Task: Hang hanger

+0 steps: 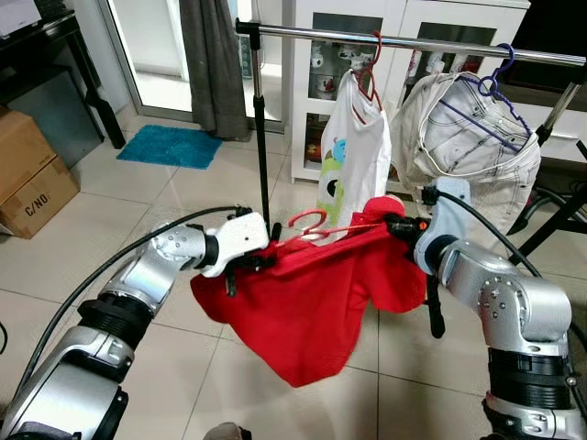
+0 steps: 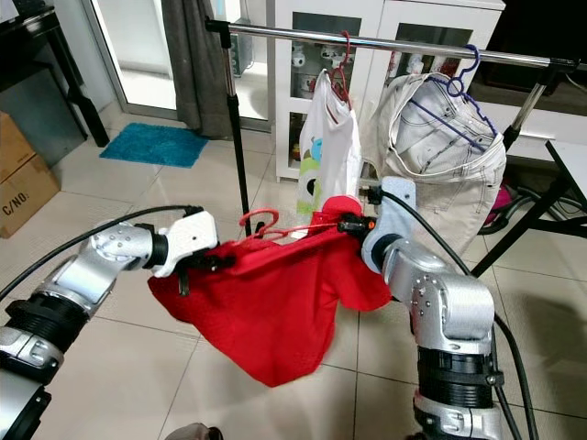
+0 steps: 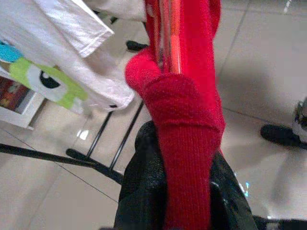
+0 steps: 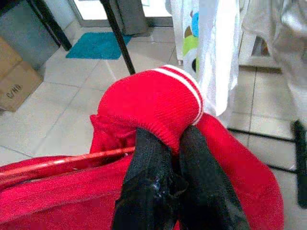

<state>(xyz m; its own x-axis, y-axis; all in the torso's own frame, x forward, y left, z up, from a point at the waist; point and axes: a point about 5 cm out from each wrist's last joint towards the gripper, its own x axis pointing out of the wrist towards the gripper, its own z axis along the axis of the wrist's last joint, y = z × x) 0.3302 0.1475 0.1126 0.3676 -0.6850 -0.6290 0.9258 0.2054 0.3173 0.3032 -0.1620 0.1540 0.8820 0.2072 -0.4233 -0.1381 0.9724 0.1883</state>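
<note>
red shirt [image 1: 303, 302] on hanger [image 1: 316, 225], between both fingers

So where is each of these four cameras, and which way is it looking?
Left eye: on the head, looking down at both silver arms holding a red shirt below the rail.
Right eye: beside it, same scene.
Left wrist: along the left gripper, shut on red shirt.
Right wrist: along the right gripper, pinching its striped sleeve.
All four share the shirt.

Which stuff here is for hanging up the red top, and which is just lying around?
For the job:
red top
red hanger
clothes rail
left claw
right claw

Just lying around:
cardboard box
blue mat
white cabinet
grey curtain
</note>
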